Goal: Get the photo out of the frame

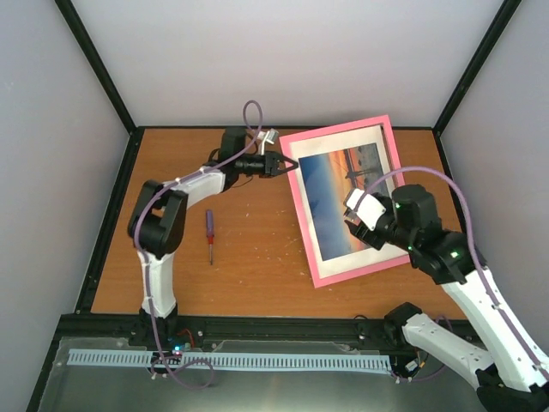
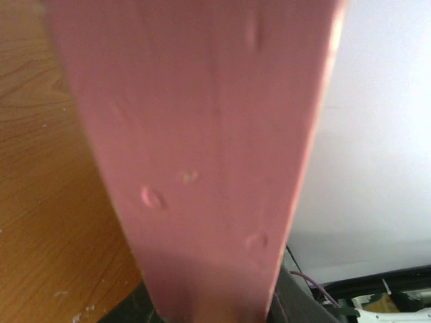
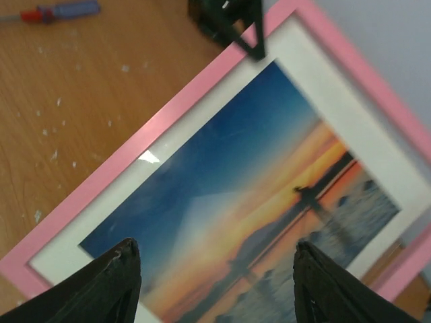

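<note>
Top external view: the thin-railed pink rectangular picture frame (image 1: 356, 270) sits askew on the right of the brown wooden table (image 1: 232, 275), the orange sunset photo (image 1: 339, 193) inside; the left gripper (image 1: 279, 163) pinches its left rail near the far corner, apparently to steady it; the right gripper (image 1: 358, 225) hovers spread over the print.

No words, numbers, labels or brand marks are showing legibly in any of the three views. The frame (image 1: 334, 129) is presenting only plain pink rails. The photo (image 1: 330, 184) is displaying a sunset scene with no lettering that can be made out. The screwdriver (image 1: 208, 232) is appearing too small for any marking on it to be read.
</note>
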Controlling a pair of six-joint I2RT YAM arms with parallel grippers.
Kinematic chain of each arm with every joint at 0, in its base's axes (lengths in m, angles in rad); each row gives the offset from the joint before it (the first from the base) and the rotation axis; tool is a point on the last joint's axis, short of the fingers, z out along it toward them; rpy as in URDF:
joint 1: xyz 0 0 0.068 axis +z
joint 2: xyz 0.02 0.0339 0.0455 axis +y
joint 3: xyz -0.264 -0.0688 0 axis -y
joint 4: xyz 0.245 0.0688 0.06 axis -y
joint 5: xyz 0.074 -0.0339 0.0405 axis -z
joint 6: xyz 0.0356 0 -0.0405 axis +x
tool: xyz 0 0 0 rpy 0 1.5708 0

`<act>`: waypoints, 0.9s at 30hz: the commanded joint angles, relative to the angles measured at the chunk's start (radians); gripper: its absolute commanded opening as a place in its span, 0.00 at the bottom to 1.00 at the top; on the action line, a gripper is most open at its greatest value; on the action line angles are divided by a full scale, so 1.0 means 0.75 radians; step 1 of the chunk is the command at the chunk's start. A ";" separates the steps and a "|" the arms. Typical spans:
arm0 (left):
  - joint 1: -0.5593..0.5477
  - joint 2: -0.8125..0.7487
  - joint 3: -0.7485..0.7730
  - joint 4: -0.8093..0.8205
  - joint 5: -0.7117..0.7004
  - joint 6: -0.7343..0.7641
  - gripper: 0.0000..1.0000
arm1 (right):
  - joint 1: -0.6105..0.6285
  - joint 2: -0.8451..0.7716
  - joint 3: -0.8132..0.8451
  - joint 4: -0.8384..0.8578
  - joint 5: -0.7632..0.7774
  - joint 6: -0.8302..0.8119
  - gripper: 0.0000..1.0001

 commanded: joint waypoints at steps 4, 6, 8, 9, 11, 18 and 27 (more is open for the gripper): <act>-0.001 0.349 0.366 -0.067 0.029 0.021 0.01 | -0.149 -0.016 -0.303 0.261 -0.040 0.133 0.60; -0.001 0.438 0.474 -0.144 0.013 0.041 0.01 | -0.210 -0.020 -0.368 0.315 -0.071 0.138 0.60; 0.000 0.526 0.595 -0.212 -0.001 0.057 0.01 | -0.281 -0.009 -0.416 0.359 -0.121 0.151 0.60; -0.001 0.565 0.644 -0.240 -0.008 0.060 0.01 | -0.323 0.006 -0.433 0.384 -0.146 0.164 0.60; -0.001 0.639 0.730 -0.307 -0.042 0.062 0.01 | -0.414 0.039 -0.462 0.429 -0.208 0.192 0.60; 0.001 0.682 0.841 -0.499 -0.420 0.127 0.38 | -0.658 0.186 -0.492 0.590 -0.354 0.329 0.60; -0.008 0.397 0.700 -0.701 -1.014 0.117 0.70 | -0.764 0.326 -0.470 0.662 -0.298 0.376 0.69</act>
